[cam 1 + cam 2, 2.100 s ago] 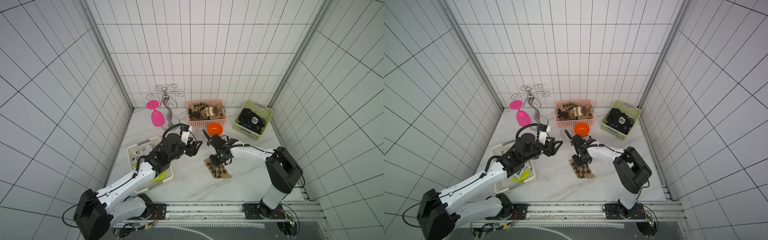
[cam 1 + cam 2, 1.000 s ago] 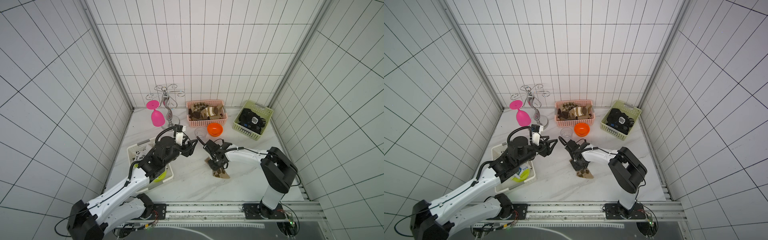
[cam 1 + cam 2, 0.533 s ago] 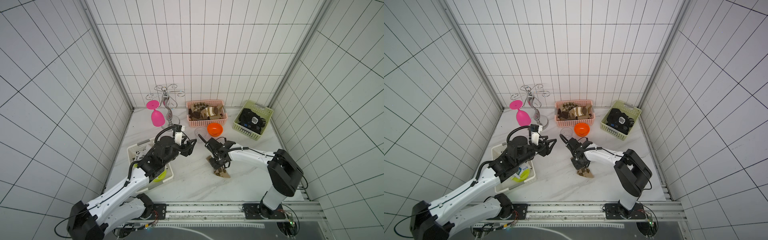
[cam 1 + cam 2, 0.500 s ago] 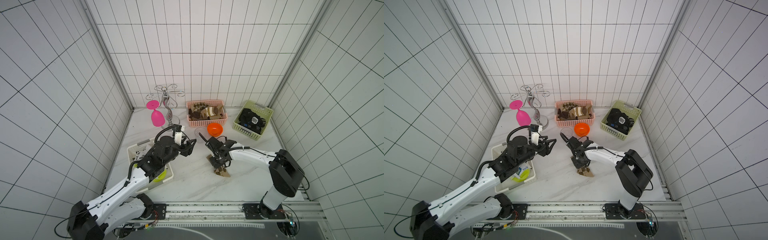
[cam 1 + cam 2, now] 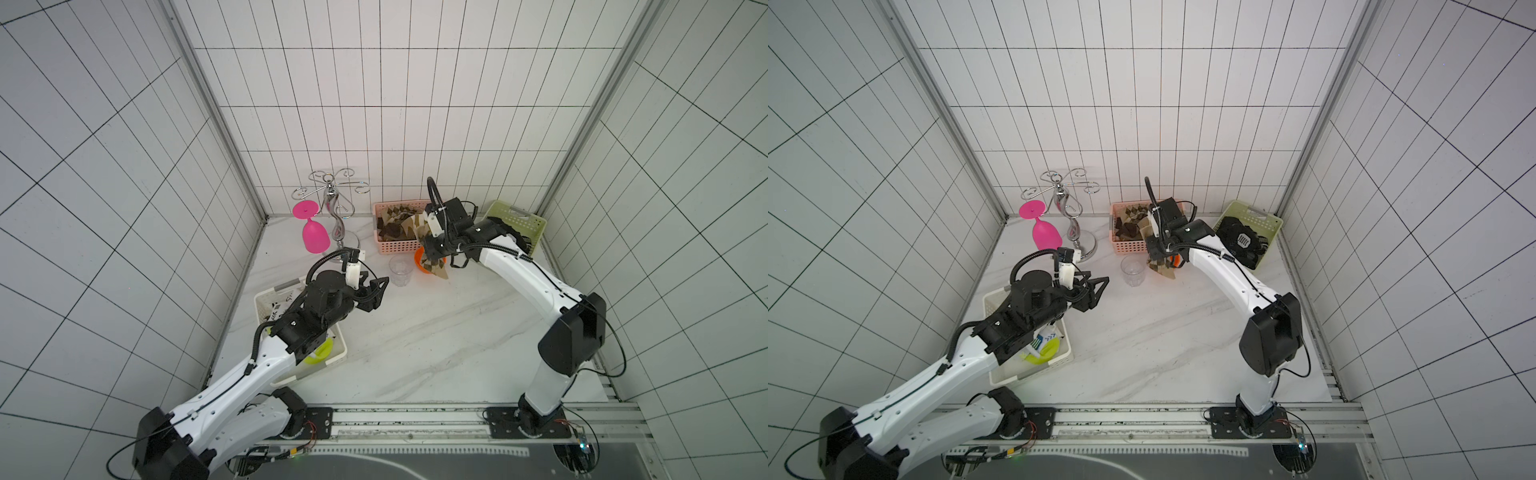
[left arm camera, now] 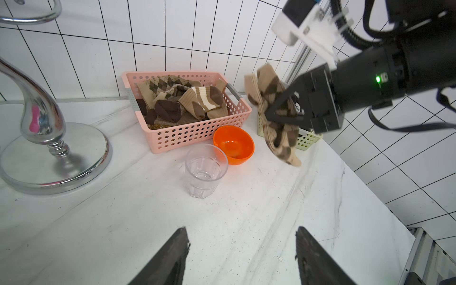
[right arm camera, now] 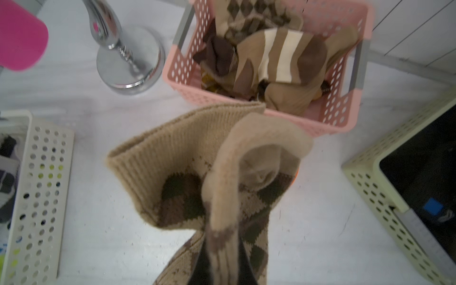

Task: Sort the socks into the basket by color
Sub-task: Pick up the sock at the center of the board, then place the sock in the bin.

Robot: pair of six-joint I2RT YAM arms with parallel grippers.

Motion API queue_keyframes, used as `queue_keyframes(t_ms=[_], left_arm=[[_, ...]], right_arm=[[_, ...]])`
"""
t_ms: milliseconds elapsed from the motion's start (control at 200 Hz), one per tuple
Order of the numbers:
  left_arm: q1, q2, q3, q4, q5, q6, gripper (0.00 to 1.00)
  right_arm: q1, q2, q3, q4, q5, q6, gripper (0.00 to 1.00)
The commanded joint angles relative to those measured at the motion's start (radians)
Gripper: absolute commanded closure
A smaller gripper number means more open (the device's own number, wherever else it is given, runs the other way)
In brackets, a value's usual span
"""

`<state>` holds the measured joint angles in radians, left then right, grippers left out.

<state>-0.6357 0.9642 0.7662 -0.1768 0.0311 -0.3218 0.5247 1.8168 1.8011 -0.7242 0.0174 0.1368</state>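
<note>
Clear tumbler (image 6: 206, 170) nr orange bowl (image 6: 237, 158); pink goblet (image 5: 316, 237) at chrome rack (image 6: 74, 158).

Entry: we record one tan argyle sock (image 6: 283, 140) with brown diamonds and a ribbed cuff, pinched mid-length in the right gripper (image 6: 269, 115). It hangs limp and folded in the air, just outside the pink basket (image 6: 187, 138). That basket holds a heap of brown socks (image 6: 187, 98), argyle and striped. Black socks (image 5: 1237, 241) fill the green basket (image 5: 1254, 214). White socks (image 5: 1044, 347) with neon-yellow marks lie in the white basket (image 5: 1038, 372).
</note>
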Motion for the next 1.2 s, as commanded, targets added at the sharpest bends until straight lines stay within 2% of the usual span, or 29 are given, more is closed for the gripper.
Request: queue_keyframes(t_ms=[0, 160, 315, 645, 939, 1099, 1194], left_arm=[[0.006, -0.007, 0.031, -0.013, 0.002, 0.011, 0.30], [0.015, -0.011, 0.039, -0.034, 0.017, 0.013, 0.29], [0.023, -0.019, 0.044, -0.057, 0.021, 0.017, 0.29], [0.036, -0.007, 0.068, -0.086, 0.018, 0.020, 0.29], [0.039, 0.056, 0.096, -0.062, 0.021, 0.012, 0.29], [0.039, 0.085, 0.107, -0.051, 0.033, 0.004, 0.29], [0.036, 0.087, 0.110, -0.050, 0.031, -0.001, 0.29]], right_arm=[[-0.054, 0.120, 0.220, 0.063, -0.027, -0.036, 1.00], [-0.096, 0.303, 0.434, 0.155, -0.012, -0.059, 1.00], [-0.128, 0.430, 0.562, 0.257, 0.019, -0.101, 1.00], [-0.174, 0.589, 0.512, 0.494, -0.005, -0.198, 1.00], [-0.204, 0.673, 0.481, 0.503, -0.082, -0.178, 1.00], [-0.214, 0.713, 0.484, 0.503, -0.127, -0.150, 0.92], [-0.221, 0.728, 0.490, 0.506, -0.138, -0.137, 0.77]])
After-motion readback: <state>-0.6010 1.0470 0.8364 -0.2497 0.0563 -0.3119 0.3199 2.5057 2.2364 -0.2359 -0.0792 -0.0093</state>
